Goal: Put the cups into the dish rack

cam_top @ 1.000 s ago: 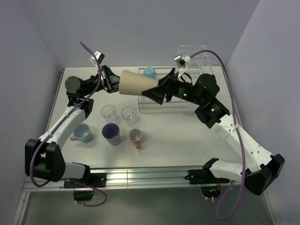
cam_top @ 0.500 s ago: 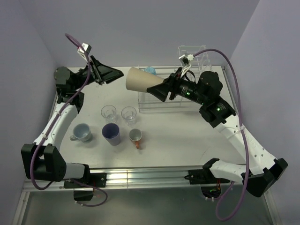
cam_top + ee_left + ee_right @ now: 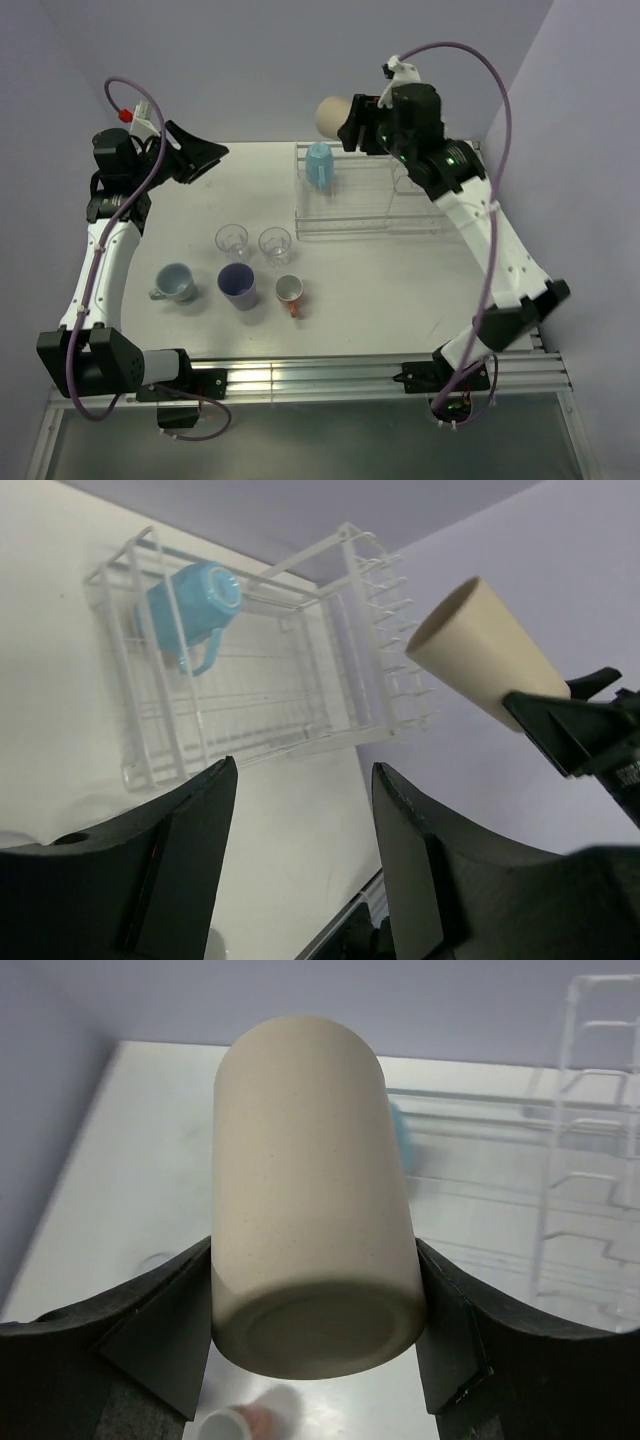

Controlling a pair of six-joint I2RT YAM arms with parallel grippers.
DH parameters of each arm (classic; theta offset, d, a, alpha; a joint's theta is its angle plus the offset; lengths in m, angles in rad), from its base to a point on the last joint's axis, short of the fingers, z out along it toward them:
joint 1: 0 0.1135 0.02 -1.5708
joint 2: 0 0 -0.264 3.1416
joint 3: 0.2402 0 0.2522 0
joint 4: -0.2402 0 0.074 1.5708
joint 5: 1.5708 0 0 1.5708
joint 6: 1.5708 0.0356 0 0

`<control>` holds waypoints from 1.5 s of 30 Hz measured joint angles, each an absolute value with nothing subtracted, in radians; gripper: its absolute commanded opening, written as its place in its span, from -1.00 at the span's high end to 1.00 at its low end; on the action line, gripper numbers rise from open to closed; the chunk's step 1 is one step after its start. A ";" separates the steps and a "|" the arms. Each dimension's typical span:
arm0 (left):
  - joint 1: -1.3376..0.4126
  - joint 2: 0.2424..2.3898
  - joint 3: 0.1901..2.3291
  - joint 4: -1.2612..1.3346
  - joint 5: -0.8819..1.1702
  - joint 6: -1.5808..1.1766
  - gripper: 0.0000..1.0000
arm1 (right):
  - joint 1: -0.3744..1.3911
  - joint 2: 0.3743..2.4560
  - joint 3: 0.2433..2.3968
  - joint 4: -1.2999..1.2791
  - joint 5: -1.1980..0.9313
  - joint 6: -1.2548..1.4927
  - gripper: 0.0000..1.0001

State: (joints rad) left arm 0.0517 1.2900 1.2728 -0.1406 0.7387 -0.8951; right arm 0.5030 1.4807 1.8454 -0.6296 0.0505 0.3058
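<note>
The tall tan cup (image 3: 333, 115) has swung up and away from the left arm since a second ago. It now hangs sideways, high near the far left corner of the clear thin-barred dish rack (image 3: 372, 228), clamped in the right gripper (image 3: 315, 1290), while the left gripper (image 3: 300, 820) has drawn back with its jaws spread wide on nothing. Only the light blue cup (image 3: 319, 166) lies in the rack's low section. Two clear glasses (image 3: 232, 240), a purple cup (image 3: 238, 285), a pale grey-blue mug (image 3: 178, 283) and a small orange-handled mug (image 3: 289, 291) wait on the white table (image 3: 400, 280), so most of the loading seems left.
</note>
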 measured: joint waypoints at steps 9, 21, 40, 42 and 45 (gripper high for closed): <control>0.051 1.260 1.264 -0.312 0.653 -0.751 -0.24 | 0.495 1.998 2.214 -0.869 0.332 0.237 1.00; 0.051 1.218 1.223 -0.350 0.638 -0.675 -0.23 | 0.472 2.183 2.347 -0.965 0.439 0.225 1.00; 0.051 1.237 1.148 -0.334 0.638 -0.666 -0.23 | 0.454 2.322 2.350 -0.965 0.403 0.210 1.00; 0.051 1.237 1.148 -0.334 0.638 -0.665 -0.22 | 0.453 2.322 2.351 -0.965 0.401 0.210 1.00; 0.051 1.240 1.148 -0.334 0.638 -0.665 -0.22 | 0.451 2.322 2.351 -0.965 0.398 0.210 0.92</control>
